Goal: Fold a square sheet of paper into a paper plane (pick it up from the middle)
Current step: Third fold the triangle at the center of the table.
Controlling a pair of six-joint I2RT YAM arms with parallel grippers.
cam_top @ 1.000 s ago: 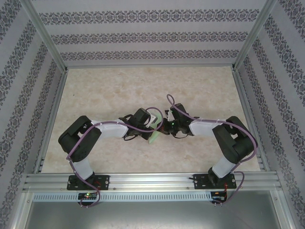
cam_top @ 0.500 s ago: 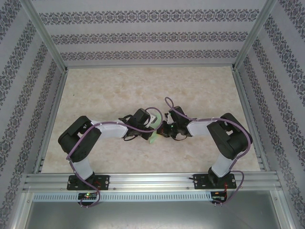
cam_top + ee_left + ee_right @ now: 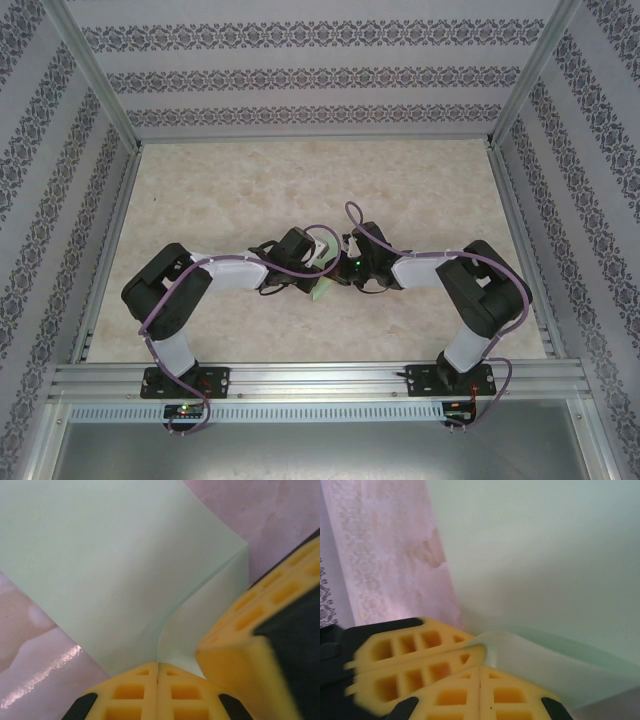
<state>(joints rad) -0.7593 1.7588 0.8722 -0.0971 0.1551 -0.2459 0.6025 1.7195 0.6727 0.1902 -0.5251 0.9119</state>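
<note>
The square sheet of paper (image 3: 115, 570) is pale green and bent over in a soft fold (image 3: 545, 670). It hangs just above the table's middle, and a small corner (image 3: 322, 291) pokes out below the wrists. My left gripper (image 3: 158, 666) is shut, with the paper's crease running into the seam of its yellow pads. My right gripper (image 3: 480, 671) is shut too. Its tips rest against the curled flap beside the left fingers (image 3: 415, 665). Whether it pinches paper is not clear. The two grippers meet tip to tip (image 3: 335, 268). No paper plane shape can be made out.
The beige marbled tabletop (image 3: 250, 190) spreads round the arms, fenced by aluminium rails (image 3: 310, 378) and patterned walls. Both elbows stick outward, left (image 3: 165, 290) and right (image 3: 490, 290).
My right gripper has slid a little to the left, closer against the left gripper and the paper. The left arm has held still, and both grippers stayed shut.
</note>
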